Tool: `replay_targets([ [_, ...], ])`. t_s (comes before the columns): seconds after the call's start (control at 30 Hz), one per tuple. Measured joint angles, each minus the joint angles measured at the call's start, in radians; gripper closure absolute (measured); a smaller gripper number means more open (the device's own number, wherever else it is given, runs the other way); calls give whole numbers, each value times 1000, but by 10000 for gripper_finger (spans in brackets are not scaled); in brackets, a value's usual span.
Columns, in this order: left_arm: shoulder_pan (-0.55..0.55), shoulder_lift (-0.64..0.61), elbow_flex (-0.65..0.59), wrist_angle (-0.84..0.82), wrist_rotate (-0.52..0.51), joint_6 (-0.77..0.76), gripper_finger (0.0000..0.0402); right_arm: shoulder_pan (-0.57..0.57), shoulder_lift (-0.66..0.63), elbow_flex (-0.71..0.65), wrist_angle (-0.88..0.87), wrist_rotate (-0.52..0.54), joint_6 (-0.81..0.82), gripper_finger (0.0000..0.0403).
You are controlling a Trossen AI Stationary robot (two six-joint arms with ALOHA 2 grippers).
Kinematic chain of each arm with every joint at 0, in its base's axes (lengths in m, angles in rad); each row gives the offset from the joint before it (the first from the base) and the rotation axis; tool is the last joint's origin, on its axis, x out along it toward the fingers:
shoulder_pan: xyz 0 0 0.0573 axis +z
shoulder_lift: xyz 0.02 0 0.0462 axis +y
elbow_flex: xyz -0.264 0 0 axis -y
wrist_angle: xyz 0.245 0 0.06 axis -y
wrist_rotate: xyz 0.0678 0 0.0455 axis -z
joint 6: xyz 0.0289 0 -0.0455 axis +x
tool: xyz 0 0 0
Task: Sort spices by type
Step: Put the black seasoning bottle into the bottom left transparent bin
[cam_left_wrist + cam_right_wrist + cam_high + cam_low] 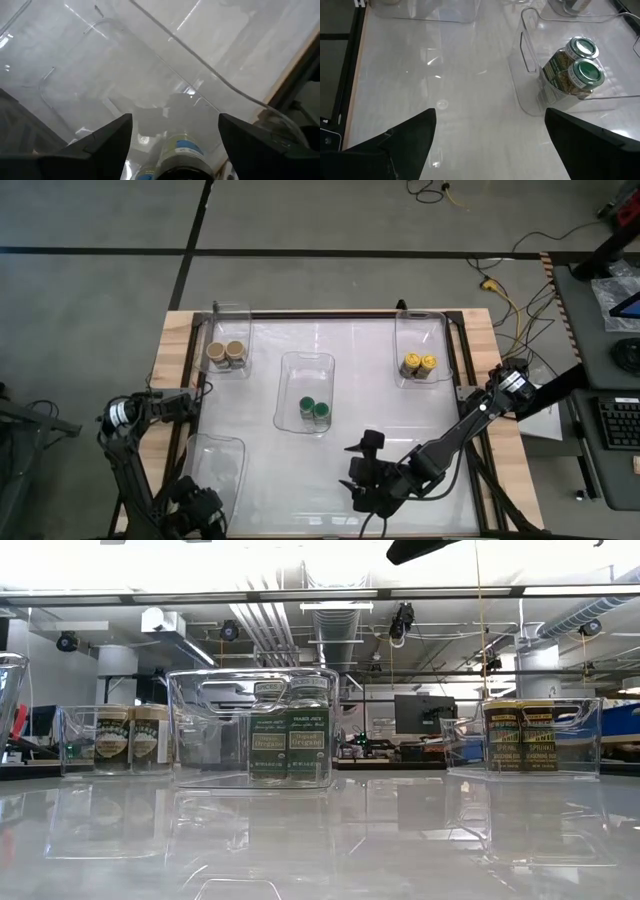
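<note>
Clear bins hold the spice jars in pairs. The tan-brown-lidded jars (226, 355) (130, 739) stand far left, the green-lidded jars (314, 411) (290, 745) (576, 64) in the middle, and the yellow-lidded jars (418, 365) (534, 736) far right. My left gripper (197, 508) (175, 117) hangs open over the near end of the near-left bin (215, 460). In the left wrist view a labelled jar (176, 150) shows between its fingers, with a gap on each side; its lid colour is hidden. My right gripper (364, 470) (490, 112) is open above bare table, near the middle.
The table top is white and glossy, with a wooden rim (172, 330) and a dark frame. Bare table (435, 85) lies between the middle bin and the right gripper. My right arm (470, 420) slants across the table's right side. Cables and a desk lie beyond the table.
</note>
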Motion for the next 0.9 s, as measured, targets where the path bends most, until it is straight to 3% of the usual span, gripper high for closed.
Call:
replay_targets([
  [0.27,10,-1,61,-98,2,29,122,0,0,0,0,0,-7,38],
  [0.5,11,-1,69,-90,107,60,122,0,0,0,0,0,-7,38],
  [0.9,14,-1,62,-127,99,68,122,0,0,0,0,0,-6,38],
])
